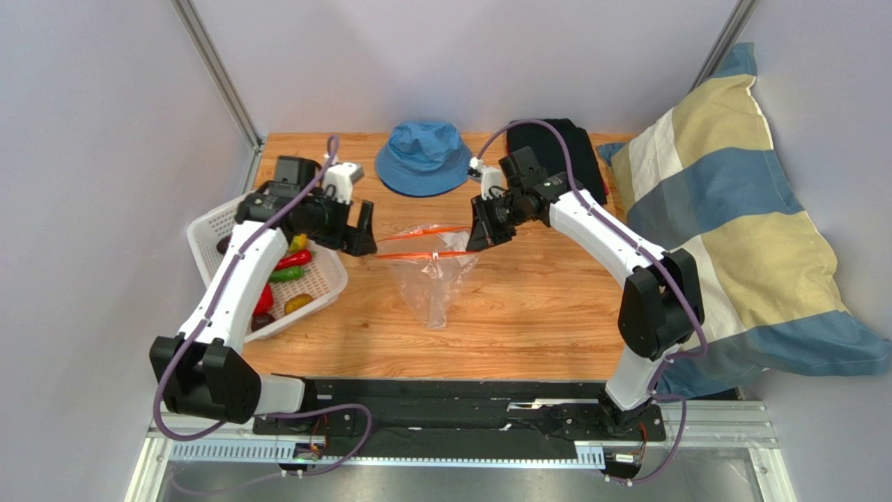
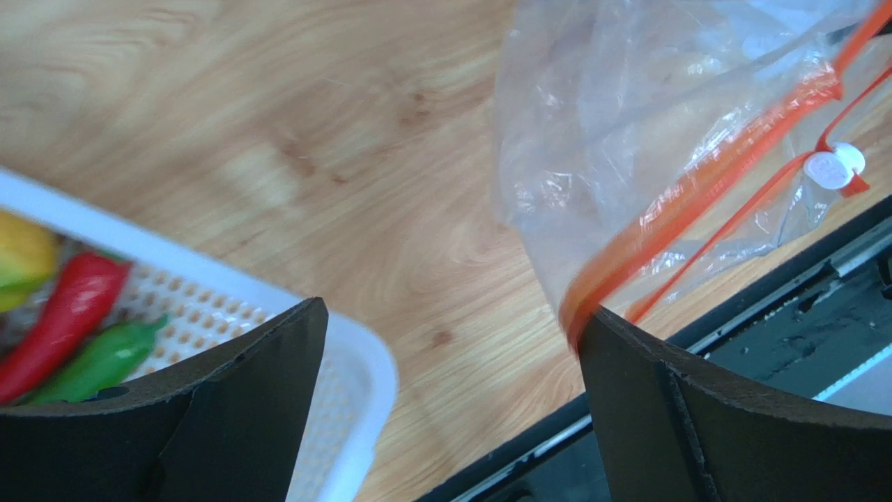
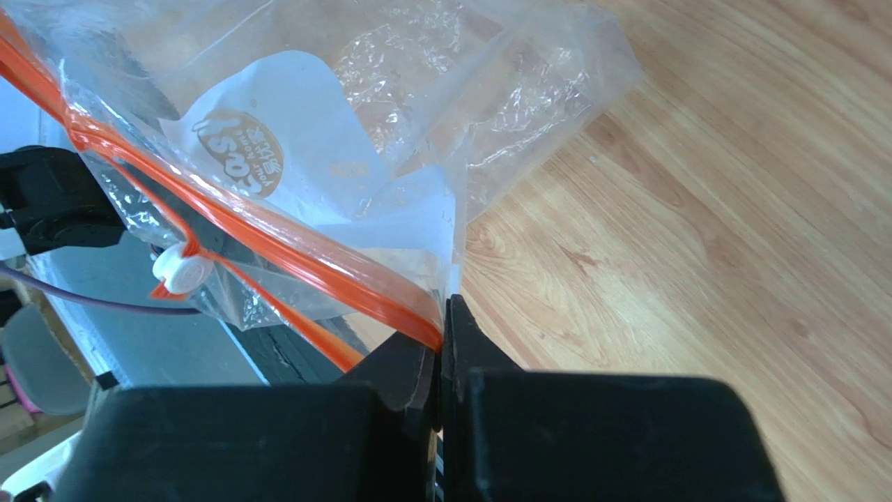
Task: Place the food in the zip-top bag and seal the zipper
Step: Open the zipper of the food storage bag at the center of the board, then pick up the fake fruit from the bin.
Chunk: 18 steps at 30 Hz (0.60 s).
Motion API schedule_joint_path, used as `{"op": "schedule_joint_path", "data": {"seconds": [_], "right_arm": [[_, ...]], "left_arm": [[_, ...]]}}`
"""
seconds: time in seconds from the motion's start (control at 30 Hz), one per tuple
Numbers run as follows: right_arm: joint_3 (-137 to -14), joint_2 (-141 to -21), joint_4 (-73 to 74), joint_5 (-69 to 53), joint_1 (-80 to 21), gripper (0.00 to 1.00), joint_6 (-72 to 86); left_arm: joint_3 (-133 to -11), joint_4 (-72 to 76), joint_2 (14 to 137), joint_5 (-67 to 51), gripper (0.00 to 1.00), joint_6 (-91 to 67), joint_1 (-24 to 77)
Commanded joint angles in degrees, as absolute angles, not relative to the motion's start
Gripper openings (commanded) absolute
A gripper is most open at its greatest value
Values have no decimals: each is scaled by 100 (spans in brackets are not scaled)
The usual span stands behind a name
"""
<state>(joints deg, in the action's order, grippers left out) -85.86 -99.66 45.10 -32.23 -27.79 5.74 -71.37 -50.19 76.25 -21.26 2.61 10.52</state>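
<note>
The clear zip-top bag point(image 1: 429, 280) hangs mouth up over the middle of the table, its orange-red zipper point(image 1: 422, 247) held open. My right gripper point(image 1: 480, 234) is shut on the bag's right zipper end; the right wrist view shows the jaws point(image 3: 442, 314) pinching the bag edge point(image 3: 314, 157). The white slider point(image 3: 176, 270) sits farther along. My left gripper point(image 1: 361, 236) is open beside the bag's left end; in the left wrist view point(image 2: 452, 314) the zipper point(image 2: 670, 220) touches the right fingertip point(image 2: 628, 345). The food, with a red chili point(image 1: 294, 259) and green chili point(image 1: 286, 274), lies in the basket.
The white mesh basket point(image 1: 330, 274) stands at the left edge, under my left arm. A blue bucket hat point(image 1: 423, 157) and a dark cloth point(image 1: 565, 146) lie at the back. A striped pillow point(image 1: 733, 220) lies on the right side.
</note>
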Motion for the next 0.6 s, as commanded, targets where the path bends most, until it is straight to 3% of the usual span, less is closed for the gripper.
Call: {"op": "schedule_joint_path", "data": {"seconds": [0.0, 0.23, 0.57], "right_arm": [[-8833, -10019, 4333, -3287, -2742, 0, 949], [-8886, -10090, 4000, -3357, -2742, 0, 1318], [-9350, -10063, 4376, -2788, -2769, 0, 1292]], "left_arm": [[-8014, -5853, 7356, -2601, 97, 1747, -319], [-9272, -6223, 8865, -2417, 94, 1916, -2029], [-9633, -5792, 10116, -1021, 97, 2267, -2276]]}}
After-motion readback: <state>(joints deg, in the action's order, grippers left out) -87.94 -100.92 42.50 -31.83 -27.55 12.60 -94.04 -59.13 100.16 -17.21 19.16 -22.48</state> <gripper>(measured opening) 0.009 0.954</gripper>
